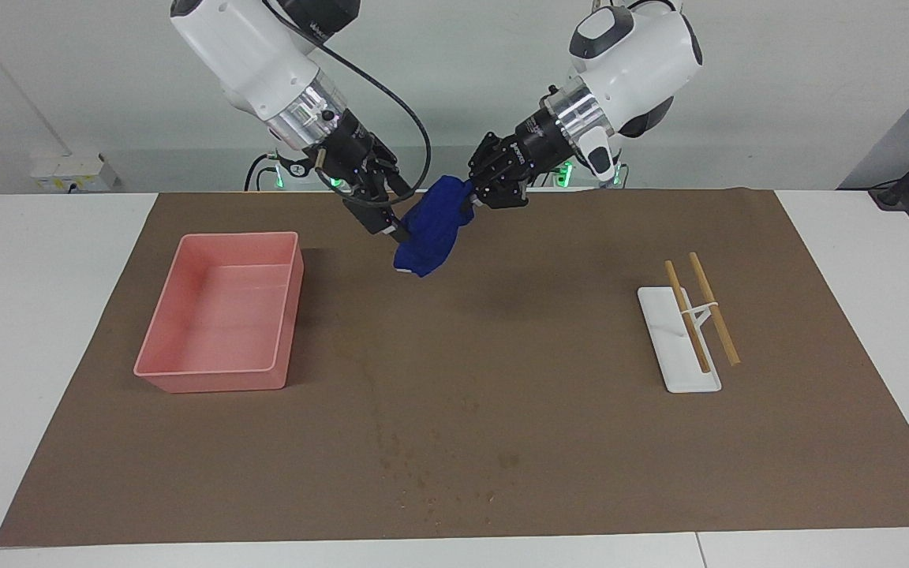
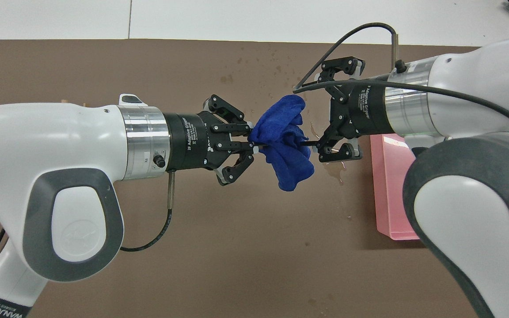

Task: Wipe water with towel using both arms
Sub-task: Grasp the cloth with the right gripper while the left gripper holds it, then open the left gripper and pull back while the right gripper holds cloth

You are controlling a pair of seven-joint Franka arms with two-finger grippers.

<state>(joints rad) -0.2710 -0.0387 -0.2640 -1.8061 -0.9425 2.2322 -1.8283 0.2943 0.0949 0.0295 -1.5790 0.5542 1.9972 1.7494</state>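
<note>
The royal-blue towel point(image 1: 432, 225) hangs as a lumpy bundle in the air over the brown mat point(image 1: 549, 410), beside the pink tray; it also shows in the overhead view point(image 2: 283, 141). My left gripper point(image 1: 474, 193) point(image 2: 251, 142) is shut on the towel's upper end and carries it. My right gripper point(image 1: 405, 211) point(image 2: 320, 111) is open at the towel's other end, its jaws spread, with one fingertip against the cloth. Water drops point(image 1: 431, 477) point(image 2: 276, 66) speckle the mat at the edge farthest from the robots.
The pink tray point(image 1: 218, 371) point(image 2: 387, 221) stands on the mat toward the right arm's end. A white rack with two wooden sticks point(image 1: 679, 339) lies toward the left arm's end. White table point(image 1: 44, 315) surrounds the mat.
</note>
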